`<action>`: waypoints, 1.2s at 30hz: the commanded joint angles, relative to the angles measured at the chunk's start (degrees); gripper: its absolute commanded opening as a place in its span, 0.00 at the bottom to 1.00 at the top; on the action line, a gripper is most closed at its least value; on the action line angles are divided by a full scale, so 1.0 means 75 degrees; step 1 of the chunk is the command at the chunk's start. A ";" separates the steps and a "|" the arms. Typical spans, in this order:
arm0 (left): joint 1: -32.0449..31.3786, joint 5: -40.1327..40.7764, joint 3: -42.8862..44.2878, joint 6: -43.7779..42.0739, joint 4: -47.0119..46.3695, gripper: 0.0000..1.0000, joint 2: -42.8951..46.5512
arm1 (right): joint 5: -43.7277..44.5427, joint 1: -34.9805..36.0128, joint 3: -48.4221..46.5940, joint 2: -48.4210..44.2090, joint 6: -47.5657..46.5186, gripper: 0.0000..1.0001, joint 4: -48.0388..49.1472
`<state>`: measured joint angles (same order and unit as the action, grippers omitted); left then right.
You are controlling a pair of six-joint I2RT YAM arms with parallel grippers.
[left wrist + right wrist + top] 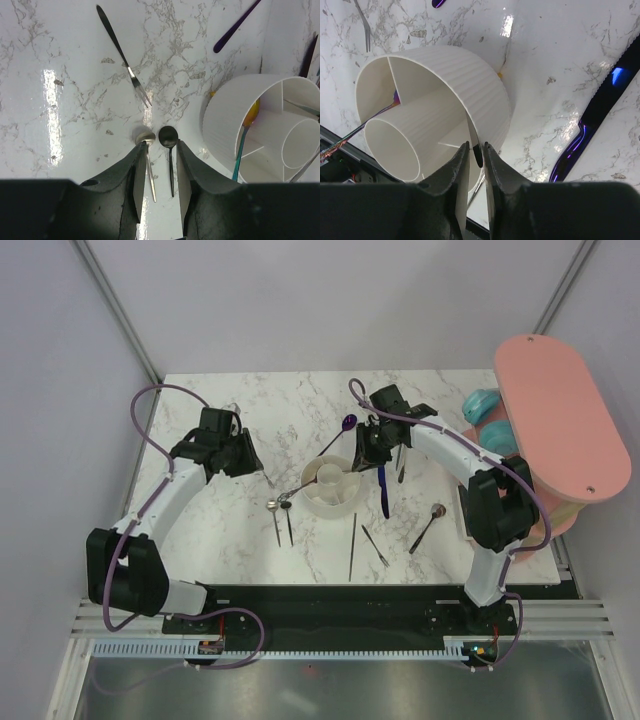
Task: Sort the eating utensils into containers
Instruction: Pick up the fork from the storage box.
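Nearest the arm bases, a thin dark stick (pixel 353 545) and a second slim utensil (pixel 376 546) are seen lying close together on the marble tabletop (pixel 220 530). A lone spoon (pixel 427 526) is set apart to their right.

Further in on the left, a silver spoon (pixel 143 135) and a black spoon (pixel 168 136) lie side by side, bowls pointing away. The left claw (pixel 161 144) is held near their bowls with its jaws apart and nothing gripped.

Just beyond, at mid-table, the white round holder (pixel 332 505) stands upright, its central cup and divided ring visible. A teal-handled utensil (pixel 240 150) is propped in one ring section. A blue-handled utensil (pixel 382 490) lies flat just beside the holder's right wall.

The right claw (pixel 475 145) is poised at the holder's rim, its jaws drawn nearly together. Something slim and dark shows between them, but whether it is actually gripped cannot be told from the wrist view.

Past the two spoons, a black-handled fork (pixel 122 55) lies on bare marble. Farther still, a purple spoon (pixel 340 433) rests beyond the holder. A pink oval board (pixel 560 420) is seen at the far right edge.
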<state>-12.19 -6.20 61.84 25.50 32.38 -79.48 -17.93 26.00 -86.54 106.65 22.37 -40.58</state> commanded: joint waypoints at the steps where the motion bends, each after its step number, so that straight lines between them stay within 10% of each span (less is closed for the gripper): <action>1: 0.0043 -0.0123 0.0110 -0.0259 -0.0286 0.38 -0.0055 | -0.0058 0.0096 -0.0332 0.0194 0.0146 0.25 0.0137; 17: 0.0043 -0.0123 0.0016 -0.0341 -0.0333 0.38 -0.0148 | 0.0305 0.0108 -0.0449 0.0018 0.0029 0.00 -0.0039; 36: 0.0043 -0.0205 0.0086 -0.0317 -0.0357 0.38 -0.0230 | 0.0352 0.0119 -0.1246 -0.0017 -0.0264 0.00 -0.0320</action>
<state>-12.19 -6.61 61.84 24.60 31.35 -80.97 -16.45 26.87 -92.20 107.63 21.76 -42.70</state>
